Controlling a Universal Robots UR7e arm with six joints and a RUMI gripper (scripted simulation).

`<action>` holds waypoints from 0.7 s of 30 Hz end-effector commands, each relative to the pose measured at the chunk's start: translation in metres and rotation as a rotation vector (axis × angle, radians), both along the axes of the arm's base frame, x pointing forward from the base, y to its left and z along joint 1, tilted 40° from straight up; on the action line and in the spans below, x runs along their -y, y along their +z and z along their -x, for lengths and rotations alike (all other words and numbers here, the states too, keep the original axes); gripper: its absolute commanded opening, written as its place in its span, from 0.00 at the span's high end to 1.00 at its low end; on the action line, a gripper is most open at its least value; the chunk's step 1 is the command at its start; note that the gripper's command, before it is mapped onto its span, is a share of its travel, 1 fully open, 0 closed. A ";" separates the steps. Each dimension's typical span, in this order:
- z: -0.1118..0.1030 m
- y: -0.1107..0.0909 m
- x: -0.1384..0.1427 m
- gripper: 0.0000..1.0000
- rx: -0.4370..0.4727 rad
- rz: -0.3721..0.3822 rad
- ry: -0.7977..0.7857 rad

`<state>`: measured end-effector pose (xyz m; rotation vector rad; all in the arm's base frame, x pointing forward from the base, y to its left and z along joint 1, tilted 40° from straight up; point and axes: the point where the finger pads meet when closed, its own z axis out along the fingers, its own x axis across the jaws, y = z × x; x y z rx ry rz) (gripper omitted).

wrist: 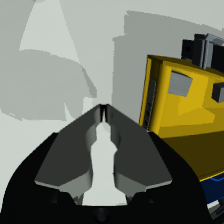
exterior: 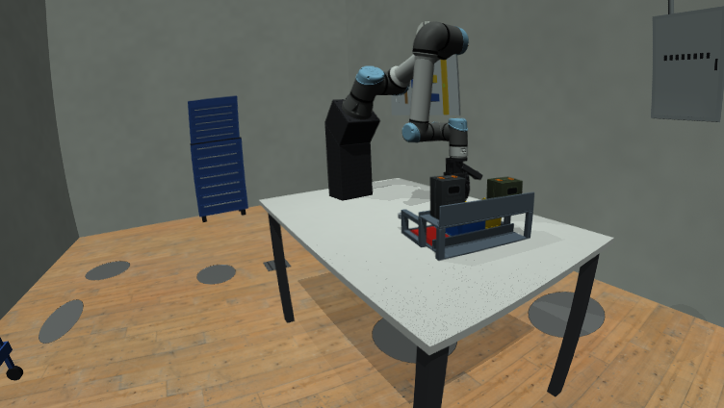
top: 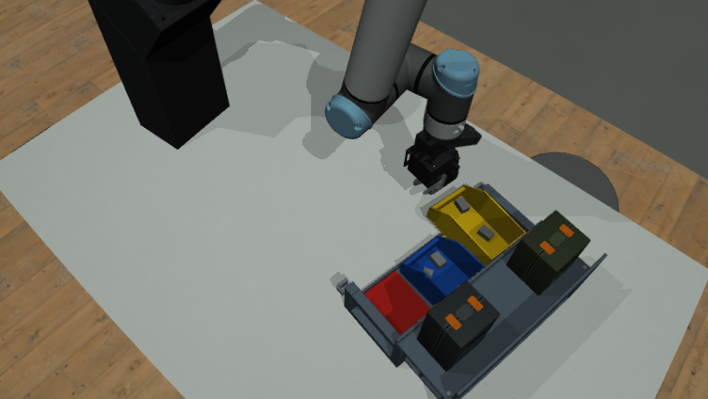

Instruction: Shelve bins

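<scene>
A yellow bin (top: 475, 221) with two grey parts sits partly in the grey shelf (top: 466, 297), its outer end sticking out over the table and tilted. A blue bin (top: 441, 269) with two grey parts sits beside it in the shelf. A red mark (top: 396, 301) shows on the shelf floor at the near end. My gripper (top: 435, 185) is shut and empty, just off the yellow bin's outer end. In the wrist view the shut fingertips (wrist: 103, 112) hang over the table, with the yellow bin (wrist: 182, 107) close on the right.
Two dark cases with orange latches (top: 458, 324) (top: 547, 249) stand on the shelf's upper board. The arm's black base (top: 163, 64) stands at the table's far left. The shelf also shows in the exterior view (exterior: 469, 225).
</scene>
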<state>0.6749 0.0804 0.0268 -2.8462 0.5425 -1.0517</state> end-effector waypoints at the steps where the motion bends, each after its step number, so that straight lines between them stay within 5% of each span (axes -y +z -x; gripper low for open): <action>1: -0.002 0.002 0.001 1.00 0.001 0.000 0.000; 21: -0.011 0.011 0.005 1.00 0.001 0.000 0.000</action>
